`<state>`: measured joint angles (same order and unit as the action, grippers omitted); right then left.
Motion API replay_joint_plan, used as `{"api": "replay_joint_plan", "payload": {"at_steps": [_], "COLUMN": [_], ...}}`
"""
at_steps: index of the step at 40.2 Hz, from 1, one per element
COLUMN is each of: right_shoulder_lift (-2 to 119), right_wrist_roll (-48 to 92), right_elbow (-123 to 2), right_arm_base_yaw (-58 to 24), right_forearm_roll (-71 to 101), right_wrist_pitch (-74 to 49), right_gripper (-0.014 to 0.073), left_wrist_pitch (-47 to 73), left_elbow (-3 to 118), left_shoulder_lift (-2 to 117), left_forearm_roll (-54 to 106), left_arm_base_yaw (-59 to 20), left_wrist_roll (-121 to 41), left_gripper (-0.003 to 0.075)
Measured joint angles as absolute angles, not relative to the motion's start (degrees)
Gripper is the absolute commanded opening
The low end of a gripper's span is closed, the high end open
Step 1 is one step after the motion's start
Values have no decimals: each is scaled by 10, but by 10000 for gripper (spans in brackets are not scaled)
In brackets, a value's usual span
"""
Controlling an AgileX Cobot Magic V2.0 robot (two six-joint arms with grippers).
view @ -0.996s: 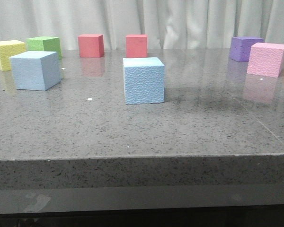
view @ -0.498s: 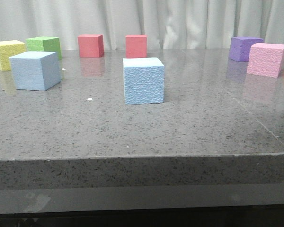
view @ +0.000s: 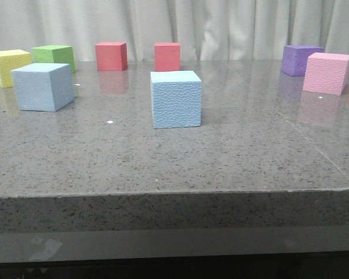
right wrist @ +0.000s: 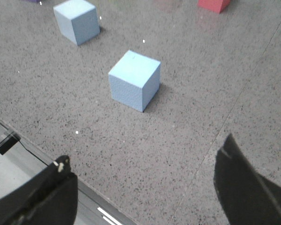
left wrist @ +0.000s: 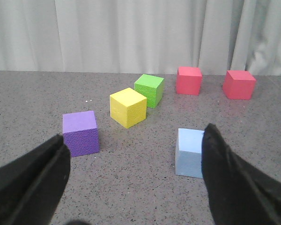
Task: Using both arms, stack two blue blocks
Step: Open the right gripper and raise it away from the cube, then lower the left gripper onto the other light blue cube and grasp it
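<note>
Both pairs of jaws stand wide apart and hold nothing. The left gripper (left wrist: 133, 180) looks toward the far-left blue block (view: 43, 86), which sits on the table (view: 232, 157) just ahead of its open jaws and toward one finger, whose tip cuts off that block's edge in the left wrist view. The right gripper (right wrist: 143, 187) has the centre blue block (view: 175, 98) ahead of it, squarely between its spread fingers but not yet reached. The two blocks lie well apart, both flat on the table (as cubes, they offer no long axis to align with). By my reading, each arm has its own block nearer. Neither arm shows in the front view, so their height above the table cannot be judged there.
</note>
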<state>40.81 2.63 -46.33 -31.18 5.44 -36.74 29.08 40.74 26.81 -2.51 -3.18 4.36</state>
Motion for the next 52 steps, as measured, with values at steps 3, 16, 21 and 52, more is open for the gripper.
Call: {"api": "replay_joint_plan", "payload": {"at_steps": [3, 16, 21, 52], "right_shoulder_lift": [407, 407, 407, 407], "right_wrist_roll": [26, 28, 28, 28], "right_elbow": [-463, -462, -462, -462], "right_arm_base_yaw": [-312, -312, -312, -312], "right_forearm_roll": [54, 54, 54, 54], "right_wrist_pitch": [-365, -374, -375, -379], "right_gripper": [603, 603, 603, 549], "left_wrist_pitch": [291, 304, 335, 360], "left_elbow": [407, 416, 441, 709], "left_shoulder_lift": [268, 289, 343, 809], "left_forearm_roll": [-21, -17, -17, -21], "left_arm_base_yaw": [-32, -32, -43, -166], "left_wrist_roll": [44, 29, 16, 0], "left_gripper": [567, 570, 571, 570]}}
